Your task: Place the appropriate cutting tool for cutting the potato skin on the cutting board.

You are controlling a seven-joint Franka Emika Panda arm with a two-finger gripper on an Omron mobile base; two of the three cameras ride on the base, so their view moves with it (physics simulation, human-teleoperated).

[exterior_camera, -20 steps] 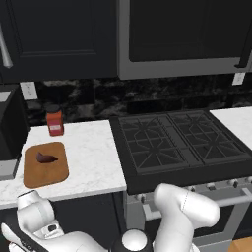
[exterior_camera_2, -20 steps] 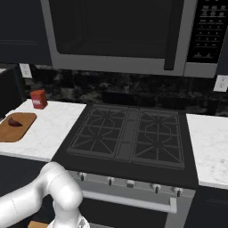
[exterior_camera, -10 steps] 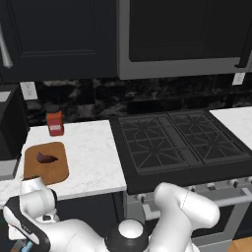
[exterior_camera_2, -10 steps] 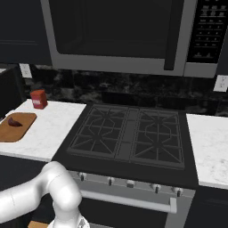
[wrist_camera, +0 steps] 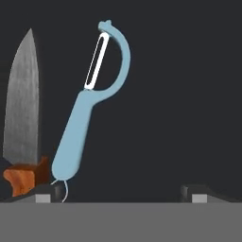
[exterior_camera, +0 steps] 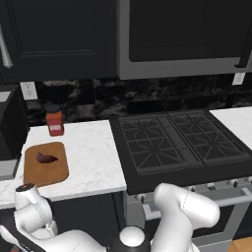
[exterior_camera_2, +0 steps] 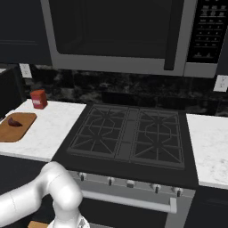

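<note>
In the hand view the cutting tool, a peeler [wrist_camera: 75,137] with a light-blue handle and a pale looped head, lies on a dark surface just ahead of my gripper [wrist_camera: 120,194]. The gripper is open, nothing between its fingertips; the left fingertip [wrist_camera: 47,193] is close to the handle's end. An orange-handled knife [wrist_camera: 21,123] with a grey blade lies beside the peeler. The cutting board [exterior_camera: 51,172] [exterior_camera_2: 20,130] rests on the white counter's left part with the potato [exterior_camera: 47,158] [exterior_camera_2: 14,122] on it. My arm bends down below the counter's front edge at the lower left of the left base view.
A red jar [exterior_camera: 54,122] [exterior_camera_2: 39,99] stands behind the board near the wall. A black appliance [exterior_camera: 10,130] stands at the counter's left end. The gas stove [exterior_camera: 172,142] [exterior_camera_2: 129,133] lies right of the counter, with more white counter [exterior_camera_2: 207,147] beyond it.
My wrist at the lower left of the left base view has shifted a little at the counter edge. The board, the potato and the jar have stayed put. The jaws stay open.
</note>
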